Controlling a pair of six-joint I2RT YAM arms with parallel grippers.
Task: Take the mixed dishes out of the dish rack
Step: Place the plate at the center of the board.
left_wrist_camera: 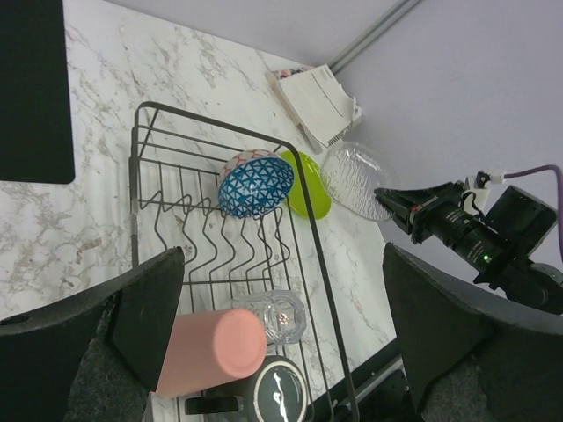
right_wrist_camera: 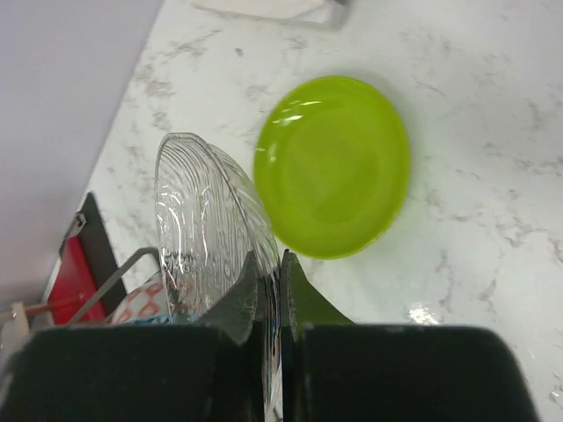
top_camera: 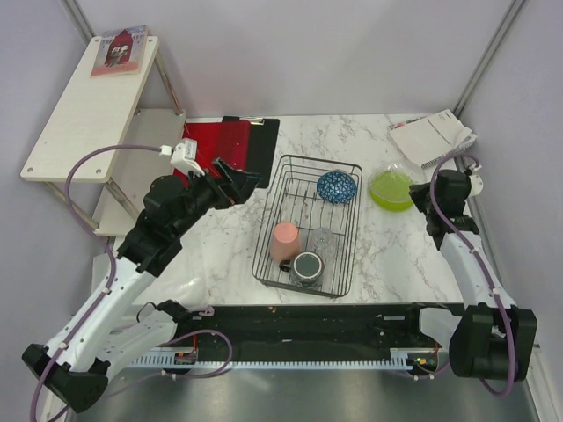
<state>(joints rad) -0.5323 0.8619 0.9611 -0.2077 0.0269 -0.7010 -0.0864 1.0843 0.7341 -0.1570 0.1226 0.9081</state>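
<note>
The black wire dish rack [top_camera: 352, 230] stands mid-table. In it are the blue patterned bowl [top_camera: 337, 186] on edge, the salmon-pink cup [top_camera: 283, 242] upside down, the clear drinking glass [top_camera: 322, 239] and the dark grey mug [top_camera: 307, 266]. The lime-green plate [top_camera: 391, 189] lies flat on the table to the right of the rack. My right gripper [right_wrist_camera: 268, 272] is shut on the rim of a clear ridged glass plate [right_wrist_camera: 198, 229], held on edge beside the green plate [right_wrist_camera: 334, 167]. My left gripper [left_wrist_camera: 286, 325] is open and empty, hovering to the left of the rack.
A red folder [top_camera: 224, 145] on a black clipboard lies behind and to the left of the rack. A stack of papers [top_camera: 431, 136] lies at the back right corner. A wooden shelf [top_camera: 88, 105] with a book [top_camera: 121, 48] stands at the left.
</note>
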